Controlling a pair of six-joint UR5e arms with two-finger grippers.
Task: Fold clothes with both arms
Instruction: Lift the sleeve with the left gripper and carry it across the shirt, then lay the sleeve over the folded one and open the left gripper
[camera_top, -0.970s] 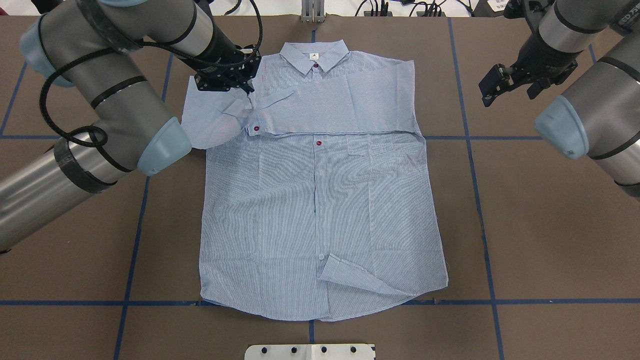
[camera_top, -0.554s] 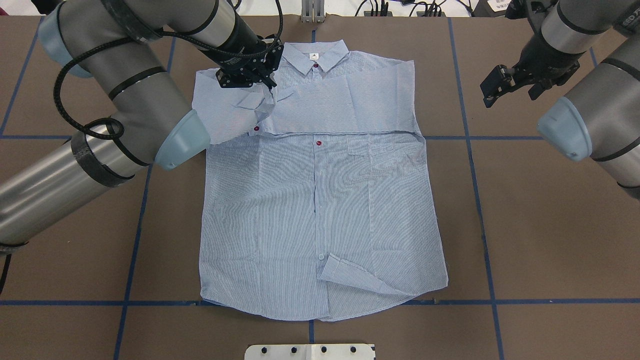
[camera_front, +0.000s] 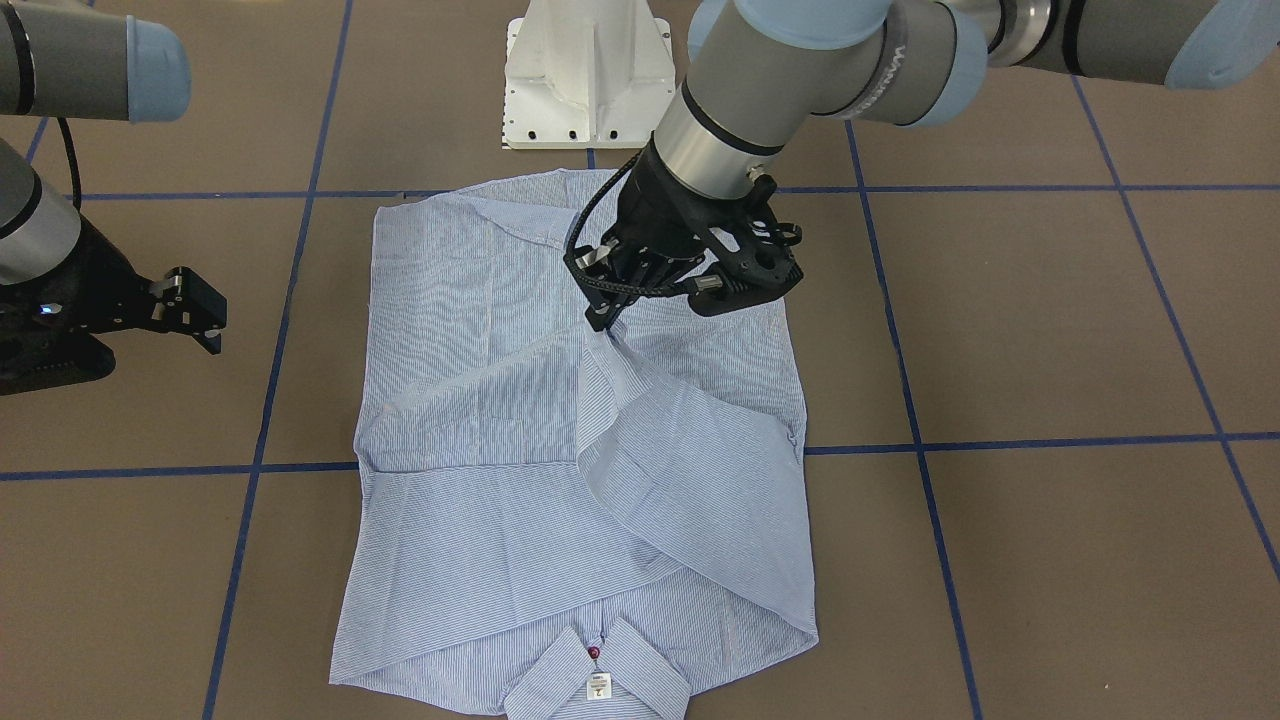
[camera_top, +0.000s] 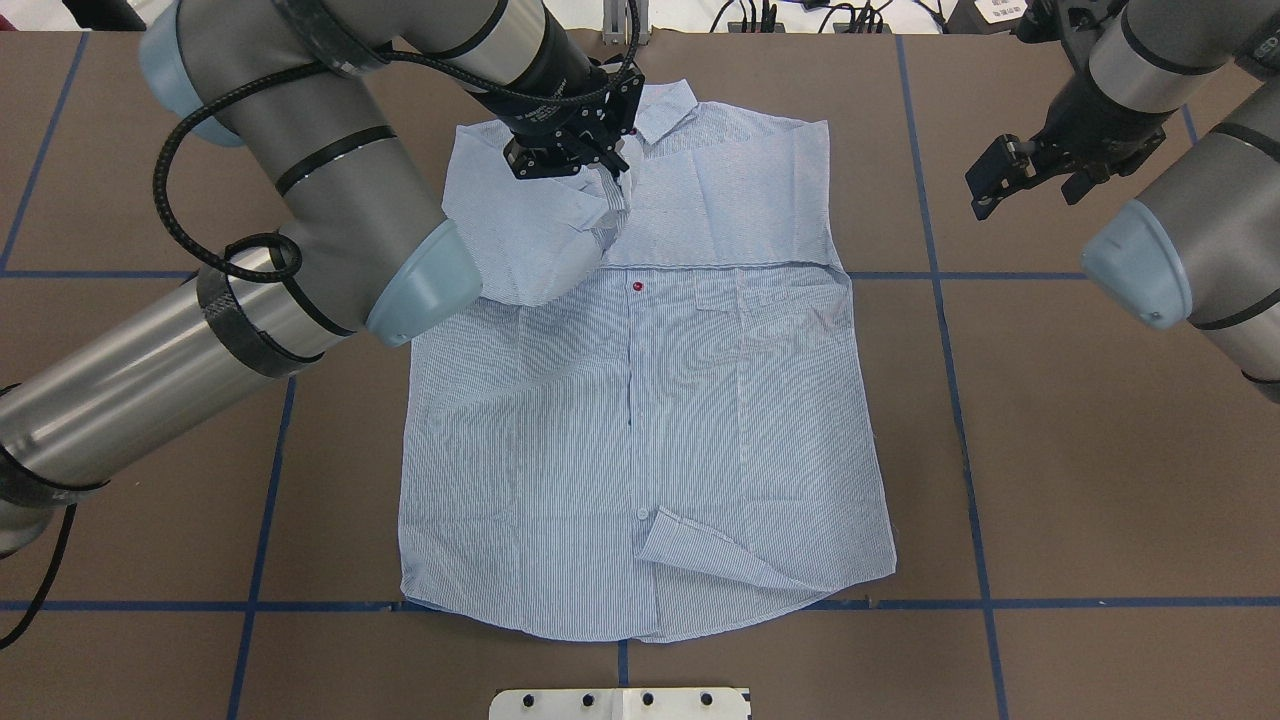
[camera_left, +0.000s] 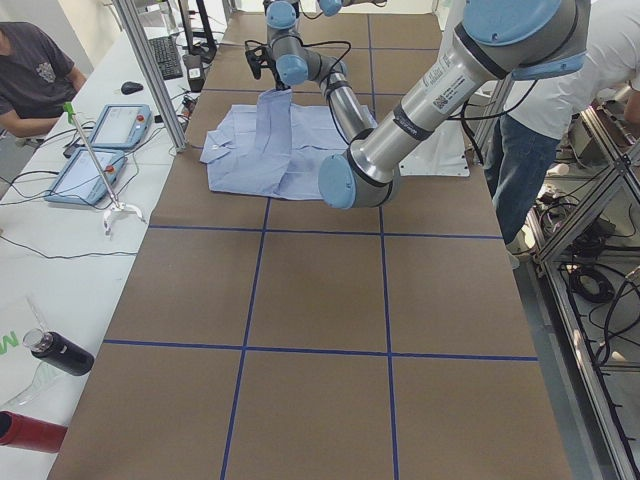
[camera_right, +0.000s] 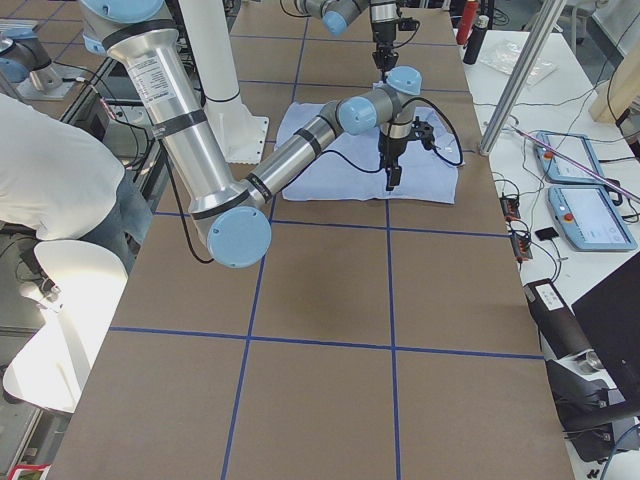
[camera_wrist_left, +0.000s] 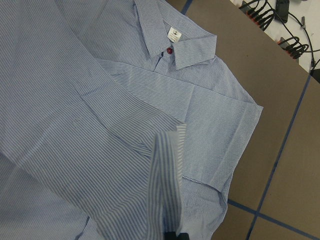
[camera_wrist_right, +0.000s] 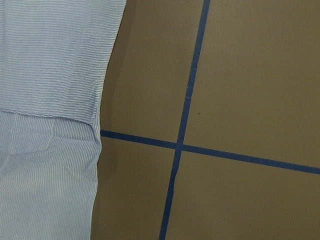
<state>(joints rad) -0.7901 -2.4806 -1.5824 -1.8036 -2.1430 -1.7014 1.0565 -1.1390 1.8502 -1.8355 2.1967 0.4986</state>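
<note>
The striped shirt (camera_top: 640, 420) lies face up on the brown table, collar (camera_top: 668, 105) at the far edge. My left gripper (camera_top: 603, 168) hangs over the chest near the collar, shut on the shirt's left sleeve (camera_top: 530, 235), which is lifted and drapes down from the jaws. From the front, that gripper (camera_front: 608, 322) pinches the sleeve's end above the shirt (camera_front: 560, 500). The other sleeve (camera_top: 730, 210) lies folded flat across the chest. The left wrist view shows the collar label (camera_wrist_left: 174, 35) and the held cuff (camera_wrist_left: 167, 190). My right gripper (camera_top: 1030, 185) hovers open and empty, right of the shirt.
A corner of the hem (camera_top: 700, 560) is turned over at the near right. The white pedestal base (camera_top: 620, 703) sits at the near edge. Blue tape lines (camera_top: 940, 270) cross the table. People (camera_left: 30, 70) and tablets (camera_left: 120, 125) are at the far side.
My left gripper has carried the sleeve to the right, from the shirt's left shoulder to just beside the collar. The right gripper has barely moved.
</note>
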